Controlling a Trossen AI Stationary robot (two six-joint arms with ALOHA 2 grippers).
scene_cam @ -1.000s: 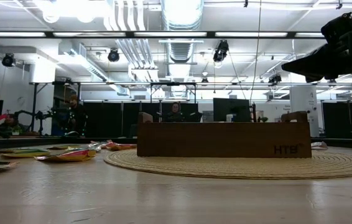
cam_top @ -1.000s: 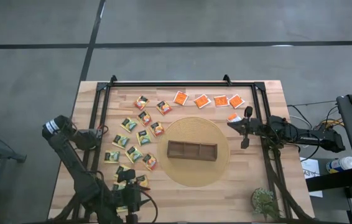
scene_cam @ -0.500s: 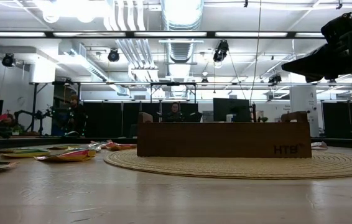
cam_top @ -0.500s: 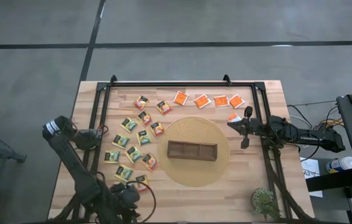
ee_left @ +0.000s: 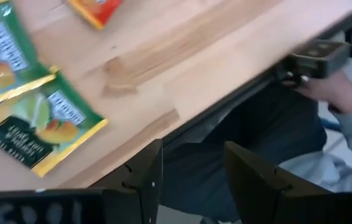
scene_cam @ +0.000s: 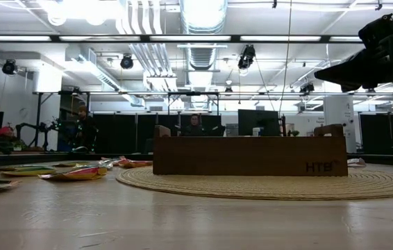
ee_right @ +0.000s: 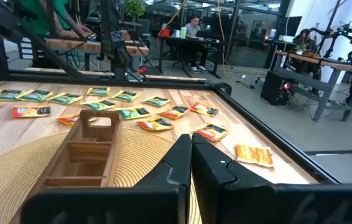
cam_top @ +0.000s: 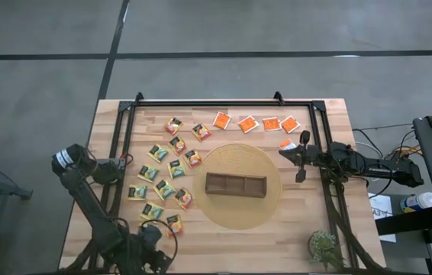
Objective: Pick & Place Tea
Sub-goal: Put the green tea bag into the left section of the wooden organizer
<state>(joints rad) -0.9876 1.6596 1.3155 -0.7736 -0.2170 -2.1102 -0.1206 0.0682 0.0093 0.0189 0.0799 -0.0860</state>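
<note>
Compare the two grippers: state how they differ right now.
The left gripper is open with nothing between its fingers; the right gripper is shut, also empty. The left gripper sits at the table's near edge by the green-and-yellow tea sachets; the right gripper hovers beside the round woven mat, facing the wooden tray. Neither holds tea.

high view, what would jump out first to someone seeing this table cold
The scatter of tea sachets on the table's left half, with a row of bright orange ones along the far edge. At the centre, a brown wooden tray sits on a round woven mat, its compartments empty. The right gripper hovers shut by the mat's right edge; the left gripper is open just inside the near-left edge.
</note>
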